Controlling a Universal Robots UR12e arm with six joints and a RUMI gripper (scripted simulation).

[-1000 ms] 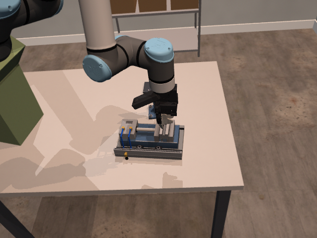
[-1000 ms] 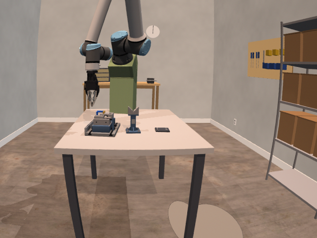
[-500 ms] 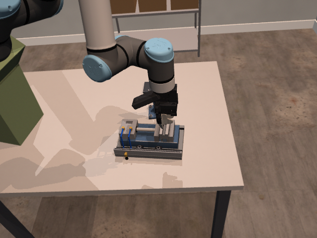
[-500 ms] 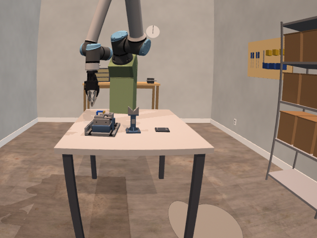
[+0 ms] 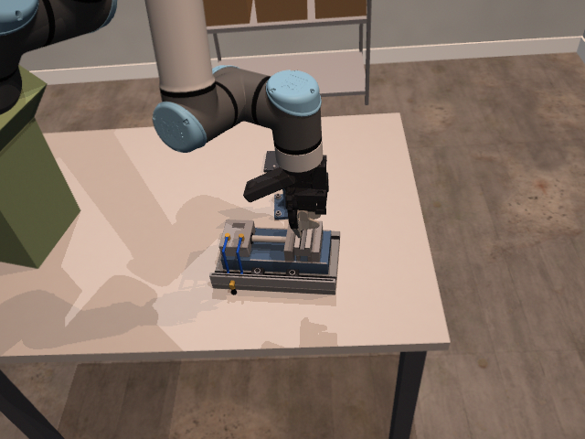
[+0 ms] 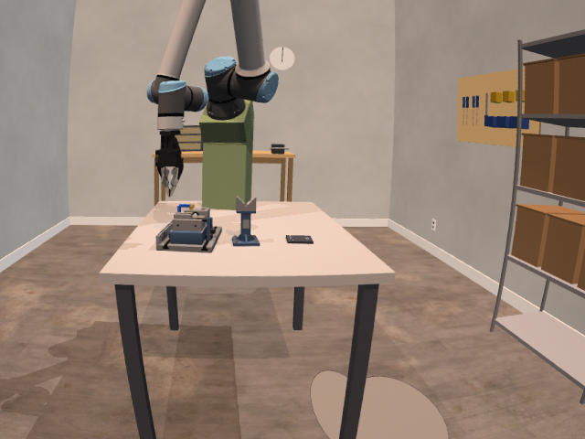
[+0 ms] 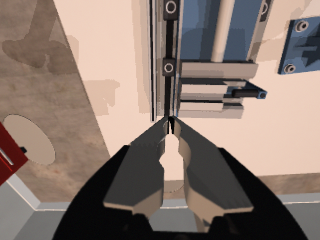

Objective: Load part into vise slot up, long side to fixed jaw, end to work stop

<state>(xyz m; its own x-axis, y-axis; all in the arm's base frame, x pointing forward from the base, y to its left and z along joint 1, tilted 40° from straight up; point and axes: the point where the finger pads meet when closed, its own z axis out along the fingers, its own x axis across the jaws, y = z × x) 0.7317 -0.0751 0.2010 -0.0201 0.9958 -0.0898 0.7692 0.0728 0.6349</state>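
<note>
My gripper [image 5: 299, 230] is shut and holds nothing. It hangs a little above the vise [image 5: 276, 257], over the edge of the vise away from the V-block in the exterior view [image 6: 170, 190]. In the wrist view the closed fingertips [image 7: 170, 123] point at the vise's side rail. A light grey block, which looks like the part [image 5: 303, 243], lies between the jaws, next to the fixed jaw [image 5: 317, 240]. The dark work stop rod [image 7: 247, 93] sticks out beside it. The air cylinder [image 5: 237, 237] is at the vise's left end. The infeed plate [image 6: 299, 239] lies bare.
The blue V-block stand [image 6: 245, 221] stands between the vise and the infeed plate; its base shows in the wrist view [image 7: 300, 45]. The green robot pedestal [image 6: 227, 155] stands behind the table. A shelf with boxes [image 6: 547, 188] is at the right.
</note>
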